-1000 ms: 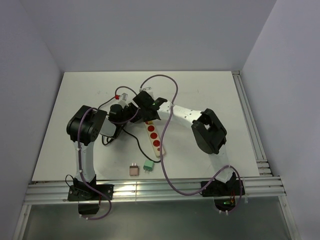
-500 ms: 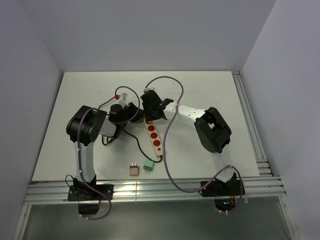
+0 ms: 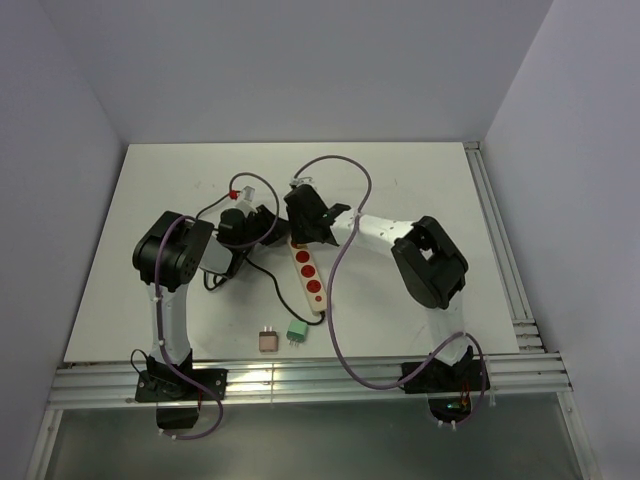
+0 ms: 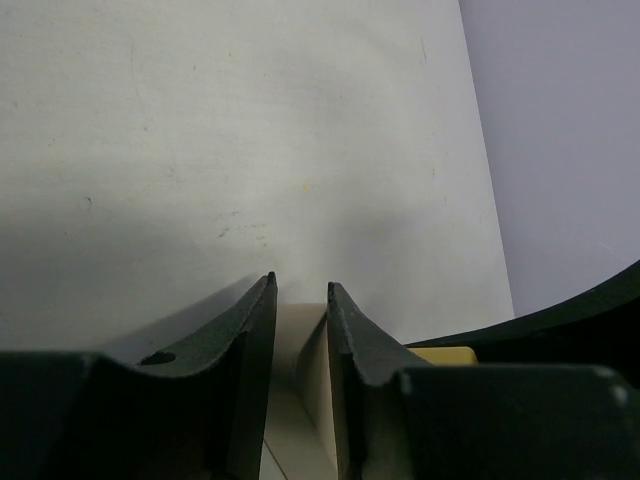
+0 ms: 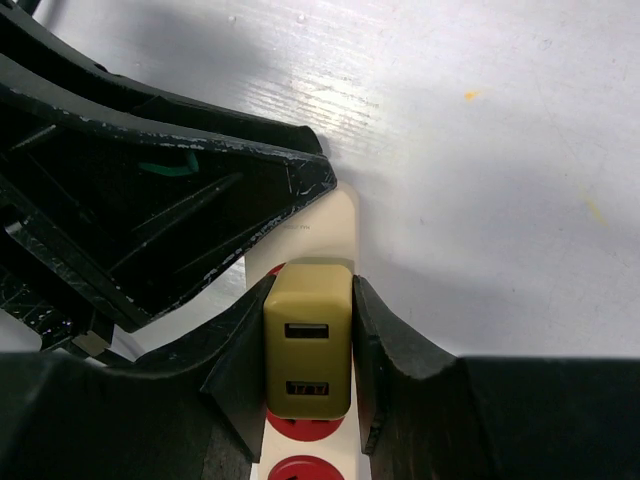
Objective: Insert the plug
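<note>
A cream power strip (image 3: 309,274) with red sockets lies near the table's middle. My right gripper (image 5: 310,330) is shut on a yellow USB plug (image 5: 308,352) and holds it over the strip's far red socket (image 5: 300,428), close above or on it. In the top view this gripper (image 3: 303,228) sits at the strip's far end. My left gripper (image 4: 300,305) is shut on the cream strip's end (image 4: 300,350), one finger on each side. In the top view it (image 3: 270,228) meets the strip from the left.
A pink plug (image 3: 267,340) and a green plug (image 3: 296,331) lie near the front edge. A black cord (image 3: 262,270) runs off the strip. A purple cable (image 3: 335,270) loops over the right arm. A white connector with a red tip (image 3: 243,188) lies behind the left gripper.
My right gripper has stayed over the strip's far end with the yellow plug in it. The left gripper has stayed on the strip.
</note>
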Action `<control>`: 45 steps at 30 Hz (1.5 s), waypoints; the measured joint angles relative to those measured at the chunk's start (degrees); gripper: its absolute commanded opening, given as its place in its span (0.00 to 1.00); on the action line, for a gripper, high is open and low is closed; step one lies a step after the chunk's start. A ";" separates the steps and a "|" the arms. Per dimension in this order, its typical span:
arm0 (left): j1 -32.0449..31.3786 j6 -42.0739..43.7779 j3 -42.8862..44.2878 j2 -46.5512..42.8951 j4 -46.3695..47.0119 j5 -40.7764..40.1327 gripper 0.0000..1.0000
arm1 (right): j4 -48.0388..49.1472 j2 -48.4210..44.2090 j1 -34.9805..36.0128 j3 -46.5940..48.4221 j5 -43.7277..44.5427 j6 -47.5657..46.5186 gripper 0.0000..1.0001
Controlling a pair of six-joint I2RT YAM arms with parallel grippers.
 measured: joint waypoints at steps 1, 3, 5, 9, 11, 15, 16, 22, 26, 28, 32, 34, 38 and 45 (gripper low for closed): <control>0.00 -0.20 -0.04 0.00 0.13 0.00 0.32 | 1.22 -0.59 0.07 -1.01 0.31 0.15 0.23; 0.00 -0.74 -0.22 0.00 0.50 0.00 0.33 | 3.10 -1.53 0.13 -2.71 0.79 0.52 0.40; 0.00 -1.16 -0.44 0.00 0.81 0.04 0.34 | 3.78 -2.27 0.15 -3.08 0.74 1.05 0.51; -0.22 -3.10 -1.46 0.02 1.60 2.27 0.35 | 3.72 -2.51 0.28 -3.74 -0.15 3.08 0.66; -0.15 -3.72 -1.55 0.02 1.62 2.60 0.35 | 2.75 -2.78 0.11 -3.74 -0.15 3.19 0.72; -0.07 -4.11 -1.57 0.02 1.42 4.15 0.36 | 0.59 -3.43 0.04 -3.58 -0.31 3.06 0.77; -0.07 -4.13 -1.57 0.02 1.33 4.57 0.36 | 0.07 -3.72 0.04 -3.61 -0.37 3.04 0.77; -0.66 -5.49 -1.86 0.02 0.35 9.99 0.36 | -3.96 -6.71 0.74 -5.51 -1.66 2.14 0.76; -1.29 -5.79 -1.88 0.02 -0.61 12.44 0.36 | -7.08 -11.47 0.98 -7.56 -2.40 1.01 0.75; -1.44 -6.25 -1.88 0.02 -0.98 13.16 0.36 | -7.74 -13.84 0.98 -7.58 -2.58 0.74 0.73; -1.60 -6.78 -1.88 0.02 -1.44 14.05 0.36 | -7.76 -17.27 0.81 -7.56 -3.23 0.50 0.70; -1.66 -6.88 -1.88 0.02 -1.60 14.27 0.36 | -7.98 -17.62 0.81 -7.56 -3.54 0.72 0.68; -1.68 -6.88 -1.88 0.02 -1.77 14.47 0.36 | -8.83 -17.55 0.81 -8.04 -3.91 1.36 0.66; -1.73 -6.86 -1.88 0.02 -1.97 14.47 0.36 | -10.01 -17.07 0.83 -8.59 -4.00 1.55 0.53</control>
